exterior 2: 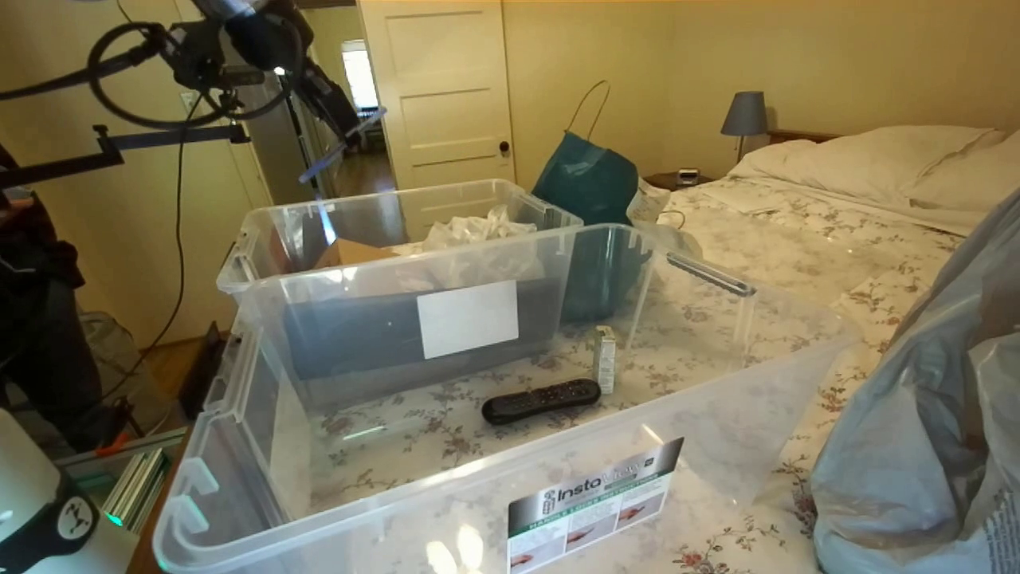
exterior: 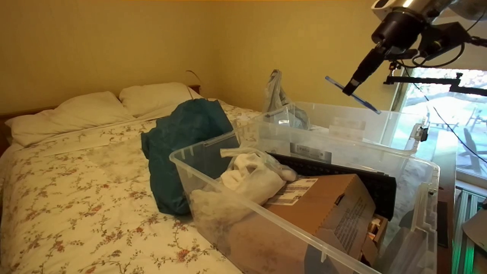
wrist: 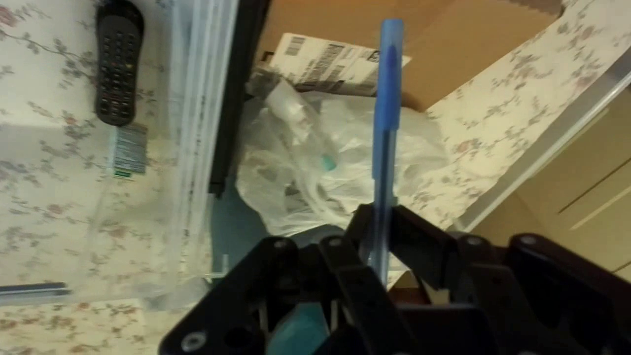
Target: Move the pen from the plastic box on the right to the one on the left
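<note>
One black, two-finger robot gripper (exterior: 349,90) hangs in the air, in the upper part of both exterior views, its fingers clamped on a slim, blue-capped, transparent plastic pen (wrist: 388,108). The pen passes crosswise between the fingertips and projects on either side of them; in these views it is tilted and apart from everything but the gripper. In the wrist view it appears against the contents of a transparent, rectangular, open-topped plastic box (exterior: 279,221). These comprise a large brown cardboard carton (exterior: 330,192) with a white printed label (exterior: 295,191), a crumpled, whitish plastic bag (exterior: 262,182), and a long, flat black object (exterior: 384,194) set along the wall. Alongside stands a second transparent, open-topped plastic box (exterior 2: 382,522), bearing a printed paper label (exterior 2: 598,498) on its outer wall; within it, a long black remote control (exterior 2: 542,401) lies flat, and a small white carton (exterior 2: 606,359) stands upright just beside one end of the remote (whether the two touch cannot be told). Both boxes rest on a bed (exterior: 68,228) with a pale, flower-patterned cover (exterior: 114,171). A dark teal bag (exterior: 182,148) stands beside the end of the large carton's box, and a grey plastic bag (exterior 2: 908,414) stands on the bed near the second box. In the background are two pale pillows (exterior: 152,99) and a lamp (exterior 2: 745,114) with a grey-blue shade.
</note>
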`<act>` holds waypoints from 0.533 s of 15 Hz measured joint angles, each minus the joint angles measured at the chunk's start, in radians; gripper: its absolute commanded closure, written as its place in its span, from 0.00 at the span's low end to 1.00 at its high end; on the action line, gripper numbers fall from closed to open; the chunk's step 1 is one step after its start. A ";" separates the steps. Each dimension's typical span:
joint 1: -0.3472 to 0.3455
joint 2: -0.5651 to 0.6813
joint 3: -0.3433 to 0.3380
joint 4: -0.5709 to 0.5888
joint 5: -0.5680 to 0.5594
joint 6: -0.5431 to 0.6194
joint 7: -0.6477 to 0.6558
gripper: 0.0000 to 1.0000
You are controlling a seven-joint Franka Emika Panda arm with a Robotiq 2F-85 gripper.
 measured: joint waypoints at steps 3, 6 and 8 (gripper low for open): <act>0.090 0.048 0.065 0.051 0.002 -0.013 -0.003 0.96; 0.118 0.127 0.114 0.118 0.000 -0.019 -0.017 0.96; 0.118 0.190 0.136 0.166 0.000 -0.005 -0.042 0.96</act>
